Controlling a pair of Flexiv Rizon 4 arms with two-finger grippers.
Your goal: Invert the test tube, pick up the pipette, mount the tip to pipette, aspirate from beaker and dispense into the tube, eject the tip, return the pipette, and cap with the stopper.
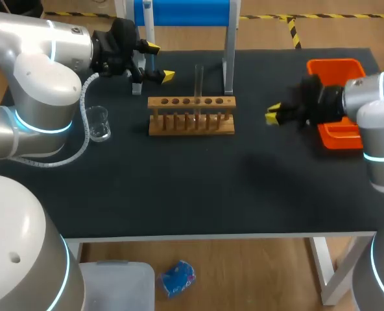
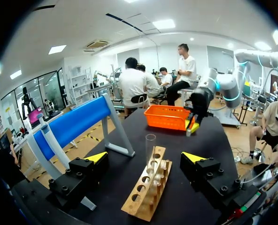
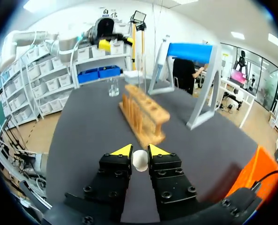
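Test tube (image 1: 198,79) stood upright in a wooden rack (image 1: 191,124) on the dark counter (image 1: 179,194), with the left end effector (image 1: 160,61) spread wide near the rack's left end. Right end effector (image 3: 140,152), its fingers drawn narrow, gripped a white stopper (image 3: 140,161) above the counter between the rack and an orange tray (image 1: 335,68). Glass beaker (image 1: 98,123) sat to the left of the rack.
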